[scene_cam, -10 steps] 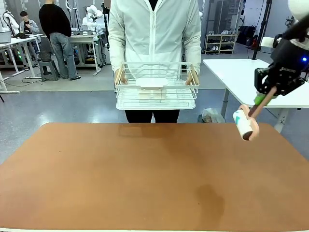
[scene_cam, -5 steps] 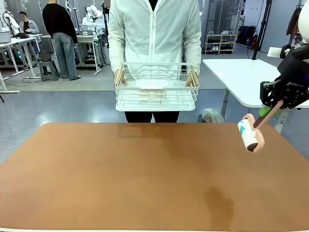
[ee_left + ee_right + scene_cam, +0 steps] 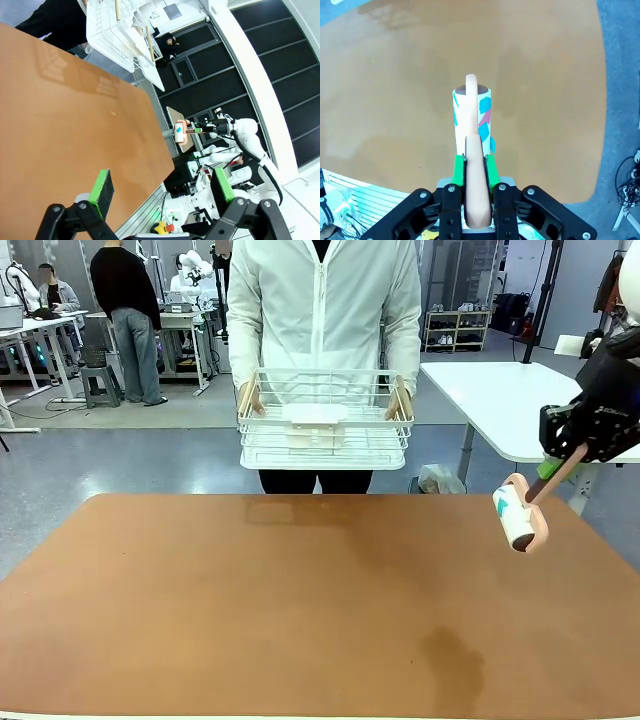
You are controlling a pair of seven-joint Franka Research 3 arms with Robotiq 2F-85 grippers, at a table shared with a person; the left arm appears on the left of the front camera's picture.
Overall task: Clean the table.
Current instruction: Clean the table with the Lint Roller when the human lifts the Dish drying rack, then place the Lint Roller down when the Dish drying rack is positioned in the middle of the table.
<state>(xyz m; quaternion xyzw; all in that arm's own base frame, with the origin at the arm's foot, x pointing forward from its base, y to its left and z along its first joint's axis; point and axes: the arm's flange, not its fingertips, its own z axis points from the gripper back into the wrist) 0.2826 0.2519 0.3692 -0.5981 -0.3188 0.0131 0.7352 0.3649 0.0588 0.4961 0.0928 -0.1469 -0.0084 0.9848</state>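
My right fingers (image 3: 459,172) are clamped on the handle of a lint roller (image 3: 516,520), holding it tilted, roll end down, above the desk (image 3: 300,610) near its 2 o'clock corner. My left fingers (image 3: 103,189) stand apart with nothing between them, the brown desk spreading beyond them. At 12 o'clock, past the desk's far edge, a person (image 3: 330,300) holds a wire basket (image 3: 325,420) in both hands.

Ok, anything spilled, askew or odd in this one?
Nothing clearly wrong. The one oddity is a darker patch on the table, on the robot's near right; it looks more like a shadow than a stain. The lint roller sits straight in the right gripper.
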